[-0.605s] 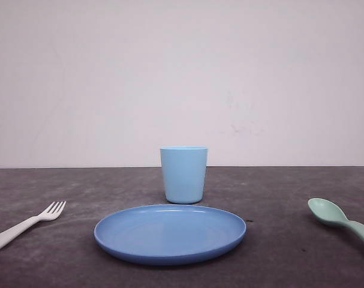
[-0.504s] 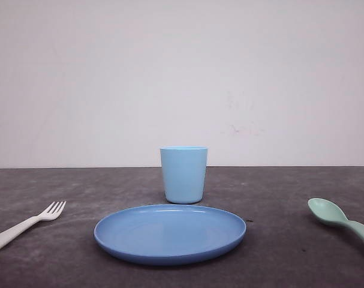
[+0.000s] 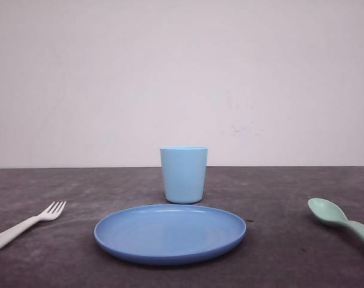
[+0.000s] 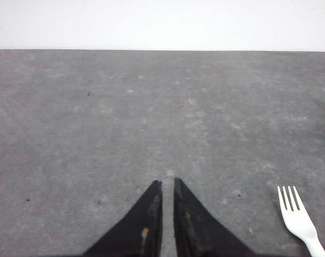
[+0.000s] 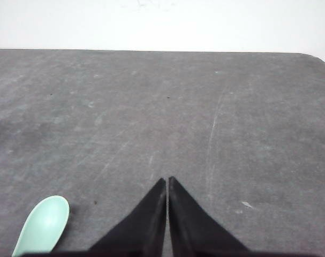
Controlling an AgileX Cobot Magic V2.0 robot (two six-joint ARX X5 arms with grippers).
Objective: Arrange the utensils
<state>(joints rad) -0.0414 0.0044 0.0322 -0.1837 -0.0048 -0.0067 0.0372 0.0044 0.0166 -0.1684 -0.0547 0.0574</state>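
Front view cup (image 3: 183,174) behind plate (image 3: 170,233), wrist views both grippers (image 4: 167,183) (image 5: 167,181) pressed together, empty

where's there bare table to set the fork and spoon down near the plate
Bare table lies between the fork and the plate's left rim, and again between its right rim and the spoon. Both back corners beside the cup are free too. It is tightest in the middle, where the cup stands just behind the plate.
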